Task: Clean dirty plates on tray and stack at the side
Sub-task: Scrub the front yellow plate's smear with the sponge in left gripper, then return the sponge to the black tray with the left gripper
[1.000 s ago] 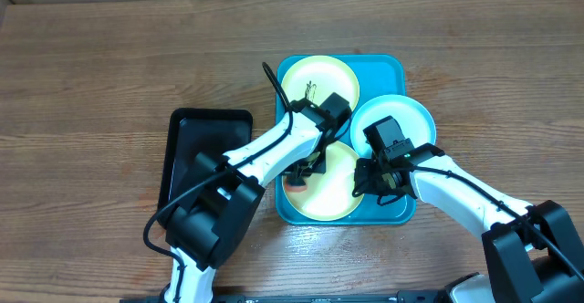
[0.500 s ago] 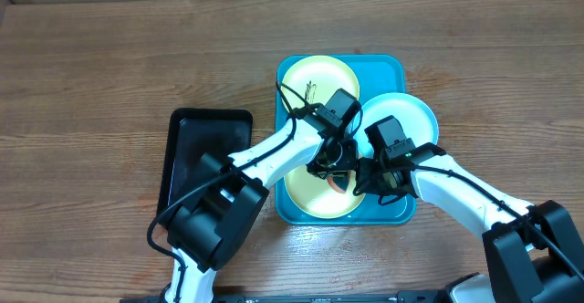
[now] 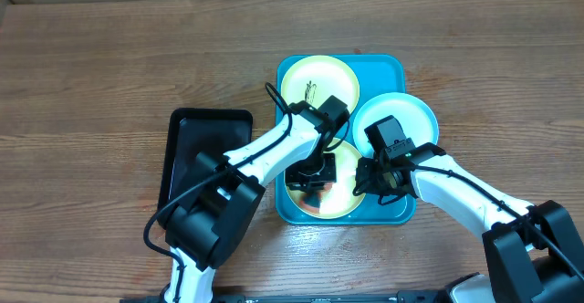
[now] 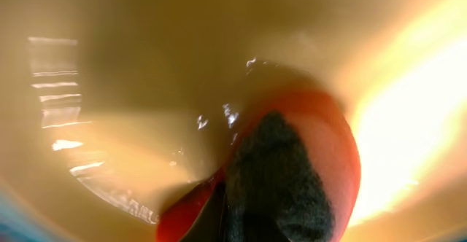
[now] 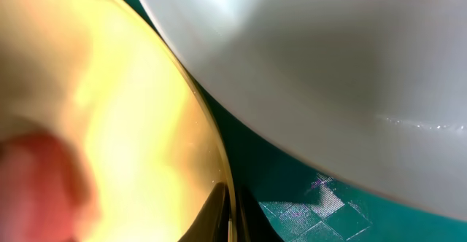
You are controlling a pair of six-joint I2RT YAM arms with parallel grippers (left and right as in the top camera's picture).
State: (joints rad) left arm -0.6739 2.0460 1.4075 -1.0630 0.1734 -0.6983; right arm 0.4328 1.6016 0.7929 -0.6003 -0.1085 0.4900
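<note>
The turquoise tray (image 3: 385, 69) holds three plates. One yellow-green plate (image 3: 321, 77) lies at the back with a dark scribble at its centre. The pale blue-white plate (image 3: 397, 117) lies at the right. The other yellow-green plate (image 3: 345, 179) lies at the front. My left gripper (image 3: 310, 176) is shut on a red sponge with a dark scrub face (image 4: 286, 178) and presses it on the front plate (image 4: 139, 89). My right gripper (image 3: 366, 185) is shut on that plate's right rim (image 5: 219, 162), beside the pale plate (image 5: 328, 60).
A smaller black rectangular tray (image 3: 203, 148) lies on the wooden table left of the turquoise tray, under my left arm. The bare tray floor (image 5: 299, 198) shows between the two plates in the right wrist view.
My left gripper swept the sponge right across the front plate, then back to its left front part. My right gripper has kept still on the rim.
</note>
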